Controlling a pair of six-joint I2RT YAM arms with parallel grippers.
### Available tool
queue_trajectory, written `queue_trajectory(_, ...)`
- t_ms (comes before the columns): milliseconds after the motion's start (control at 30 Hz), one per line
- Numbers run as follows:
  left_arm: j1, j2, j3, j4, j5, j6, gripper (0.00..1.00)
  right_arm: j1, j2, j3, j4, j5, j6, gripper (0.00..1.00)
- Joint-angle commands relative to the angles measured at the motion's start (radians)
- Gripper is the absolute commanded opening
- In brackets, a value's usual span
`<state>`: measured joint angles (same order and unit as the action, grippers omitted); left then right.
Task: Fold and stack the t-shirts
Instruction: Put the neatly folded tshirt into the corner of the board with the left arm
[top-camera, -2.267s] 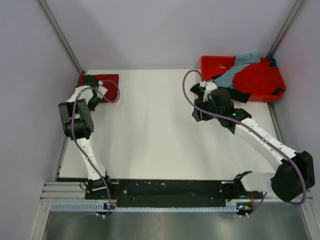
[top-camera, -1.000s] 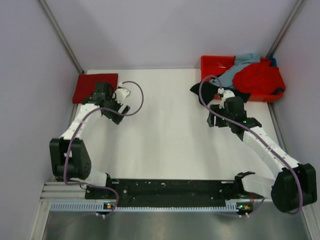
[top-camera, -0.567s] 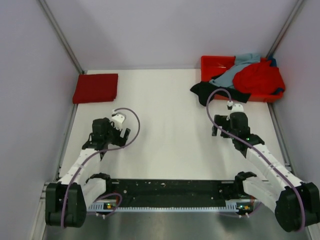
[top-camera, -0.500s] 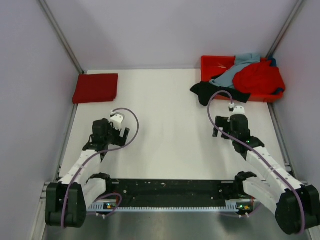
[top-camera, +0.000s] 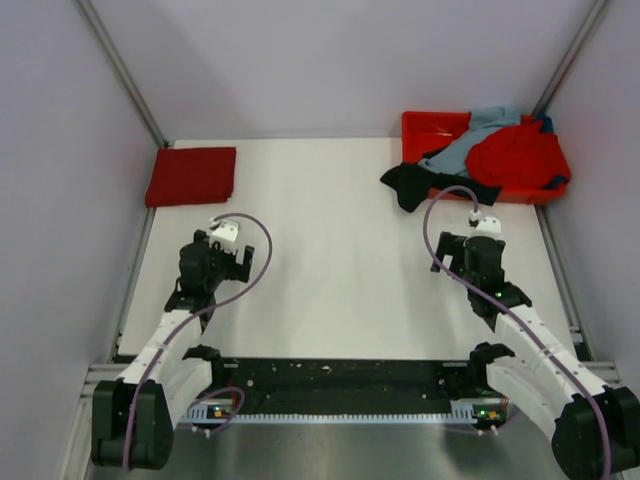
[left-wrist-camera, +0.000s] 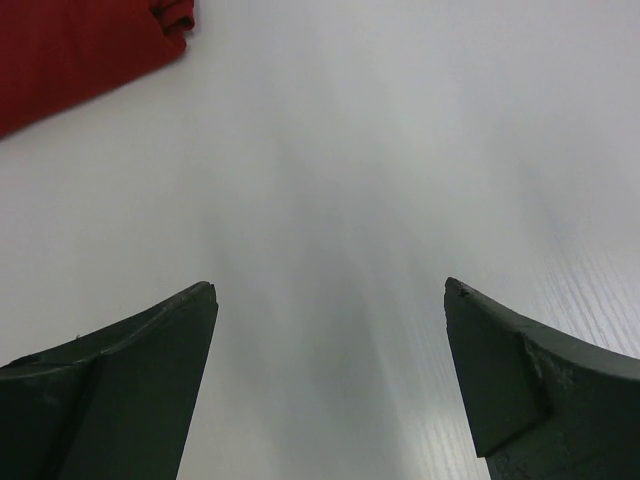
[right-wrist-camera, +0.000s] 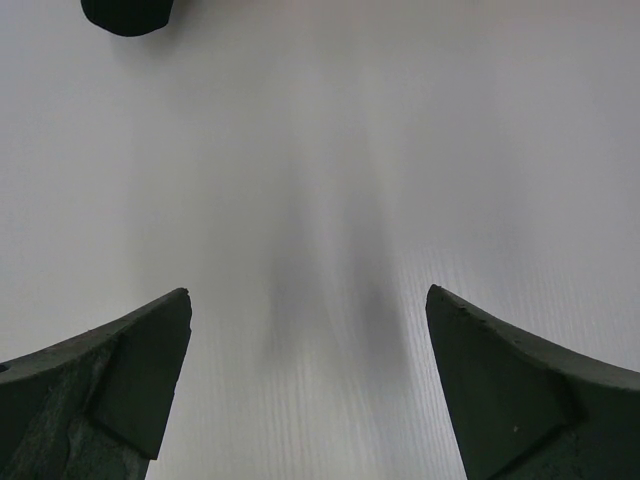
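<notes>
The dark wedge-shaped fingers (left-wrist-camera: 110, 400) of the left gripper (left-wrist-camera: 330, 290) are being held wide apart. Nothing is being gripped between them, and only the flat white table (left-wrist-camera: 400, 150) is being shown in the gap. In the left wrist view, a corner of the folded dark crimson t-shirt (left-wrist-camera: 70, 50) is being seen at the top left, well apart from the fingertips.

The fingers (right-wrist-camera: 510, 390) of the right gripper (right-wrist-camera: 308, 291) are likewise being held spread and empty over bare table. An edge of the crumpled black t-shirt (right-wrist-camera: 125, 14) is being caught at the top left of the right wrist view, clear of the fingertips.

From above, both arms are being held low and drawn in towards the near edge, the left gripper (top-camera: 210, 250) at the near left and the right gripper (top-camera: 483, 245) at the near right. The dark crimson t-shirt (top-camera: 191, 176) is lying flat as a neat rectangle at the far left corner of the table. The rigid orange-red plastic tray (top-camera: 425, 122) is sitting at the far right corner. The bright red t-shirt (top-camera: 517, 155) is being carried bunched on its right part, and the pale grey-blue t-shirt (top-camera: 470, 140) is draped across it beside the red one. The black t-shirt (top-camera: 415, 183) is spilling from the tray's near left corner onto the table.
</notes>
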<state>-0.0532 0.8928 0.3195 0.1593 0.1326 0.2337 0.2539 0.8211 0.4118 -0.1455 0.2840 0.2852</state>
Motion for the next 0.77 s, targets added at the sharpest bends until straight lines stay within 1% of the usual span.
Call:
queue_trajectory(0, 0.004, 0.018, -0.013, 0.062, -0.001, -0.010, 0.99, -0.008, -0.005, 0.001, 0.046, 0.018, 0.012, 0.99)
queue_trajectory(733, 0.004, 0.049, -0.002, 0.051, 0.001, -0.002, 0.99, -0.007, -0.002, 0.001, 0.046, 0.021, 0.012, 0.99)
